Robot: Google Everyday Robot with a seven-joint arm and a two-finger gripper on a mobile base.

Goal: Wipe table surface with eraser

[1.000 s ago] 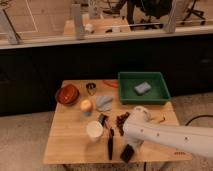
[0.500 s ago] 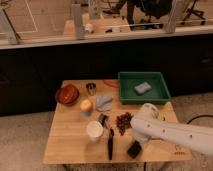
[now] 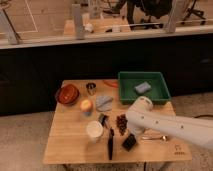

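Observation:
The eraser (image 3: 129, 142), a flat black block, lies on the light wooden table surface (image 3: 70, 145) near the front, right of centre. My white arm reaches in from the right. Its gripper (image 3: 132, 135) points down directly over the eraser and is shut on it, with the eraser's lower end pressed on the wood. The arm's wrist hides the eraser's top. A slim black stick-like tool (image 3: 110, 145) lies just left of the eraser.
A green tray (image 3: 125, 95) holding a grey-blue pad (image 3: 142, 87) stands at the back right. A red bowl (image 3: 67, 94), metal cup (image 3: 91, 88), orange fruit (image 3: 86, 105), grey cloth (image 3: 104, 102), white cup (image 3: 94, 131) and dark red cluster (image 3: 121, 123) crowd the middle. A spoon (image 3: 152, 137) lies to the right.
The eraser has slid away from the front edge toward the table's middle, moving with the gripper. The arm's wrist has shifted right and back.

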